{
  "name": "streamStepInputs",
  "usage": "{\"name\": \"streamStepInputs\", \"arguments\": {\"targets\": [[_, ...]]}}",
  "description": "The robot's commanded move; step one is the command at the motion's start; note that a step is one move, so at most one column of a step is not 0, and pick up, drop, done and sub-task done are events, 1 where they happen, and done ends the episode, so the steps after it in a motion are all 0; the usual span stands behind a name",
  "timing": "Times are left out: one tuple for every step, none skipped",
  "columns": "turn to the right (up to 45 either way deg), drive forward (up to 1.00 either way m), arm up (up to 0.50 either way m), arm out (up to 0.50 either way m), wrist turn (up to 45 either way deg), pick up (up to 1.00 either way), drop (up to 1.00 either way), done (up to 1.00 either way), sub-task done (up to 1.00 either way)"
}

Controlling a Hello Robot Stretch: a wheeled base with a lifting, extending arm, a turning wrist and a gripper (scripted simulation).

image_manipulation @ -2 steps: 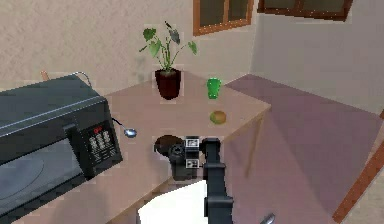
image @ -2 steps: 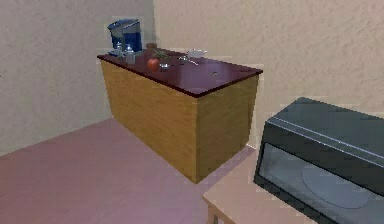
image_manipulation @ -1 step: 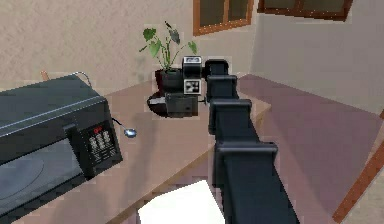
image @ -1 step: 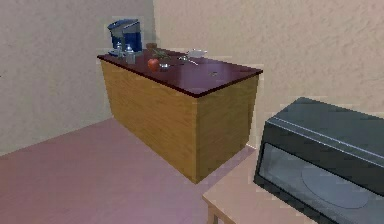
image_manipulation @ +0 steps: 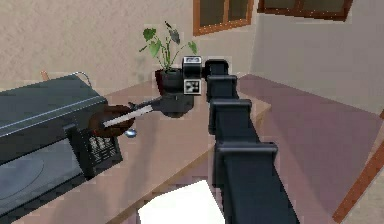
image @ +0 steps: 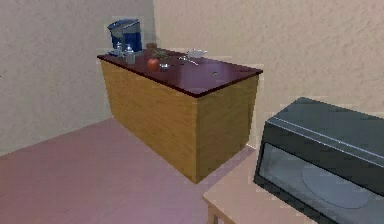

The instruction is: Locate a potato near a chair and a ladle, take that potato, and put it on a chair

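Observation:
In the arm side view the dark arm point(image_manipulation: 235, 130) rises from the bottom edge to its white marker squares point(image_manipulation: 195, 77). Left of them the gripper point(image_manipulation: 113, 120) reaches toward a dark microwave point(image_manipulation: 45, 125). A brown rounded lump, potato-like point(image_manipulation: 98, 125), hangs at the fingers' end, above the tan tabletop point(image_manipulation: 165, 150), so the gripper holds it. In the forward view a wooden counter point(image: 170, 110) with a dark red top carries a small red round thing point(image: 152, 61) and some metal utensils point(image: 190, 60).
The microwave point(image: 325, 155) stands on a light table point(image: 240, 205) at the forward view's lower right. A blue appliance point(image: 124, 36) sits on the counter's far end. A potted plant point(image_manipulation: 165, 50) stands beyond the gripper, and a white flat thing point(image_manipulation: 180, 205) lies near the arm's base. Purple floor point(image: 80, 175) lies before the counter.

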Motion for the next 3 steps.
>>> {"name": "streamStepInputs", "arguments": {"targets": [[0.0, 0.0, 0.0, 0.0, -45.0, 0.0, 0.0, 0.0, 0.0], [0.0, 0.0, 0.0, 0.0, -27.0, 0.0, 0.0, 0.0, 0.0], [0.0, 0.0, 0.0, -0.26, 0.0, 0.0, 0.0, 0.0, 0.0]]}}
